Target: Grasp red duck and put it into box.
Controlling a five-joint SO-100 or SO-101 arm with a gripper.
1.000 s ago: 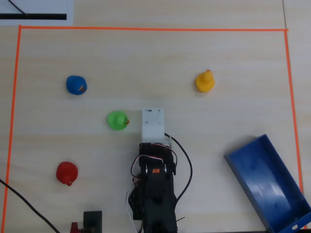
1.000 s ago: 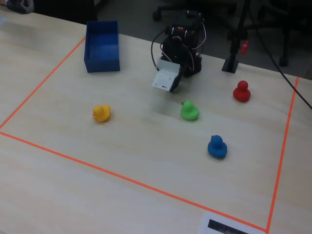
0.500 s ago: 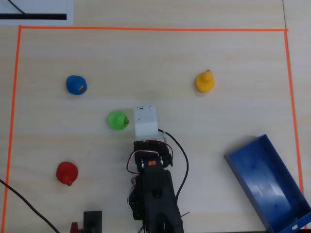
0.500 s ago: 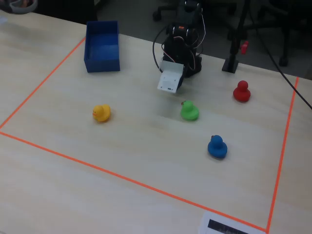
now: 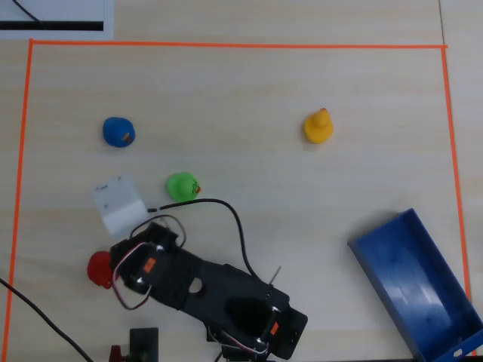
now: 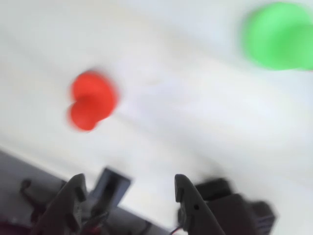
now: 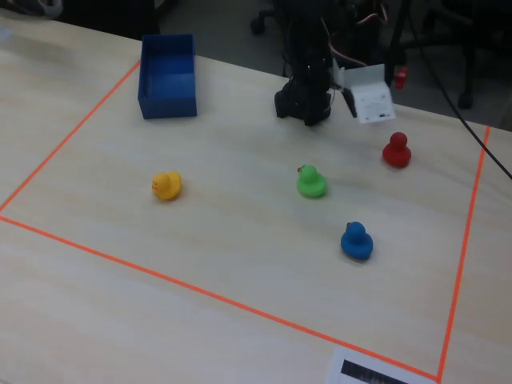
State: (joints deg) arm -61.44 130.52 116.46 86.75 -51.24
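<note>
Your arm has swung from beside the green duck (image 5: pixel 181 186) toward the red duck (image 5: pixel 99 268), so the claw (image 6: pixel 129 188) hangs above it, jaws spread and empty. That duck sits on the bench (image 5: pixel 241 90), well apart from the blue box (image 5: pixel 392 249).

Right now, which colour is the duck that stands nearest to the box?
Yellow. The duck nearest the box shows best in the fixed view.
</note>
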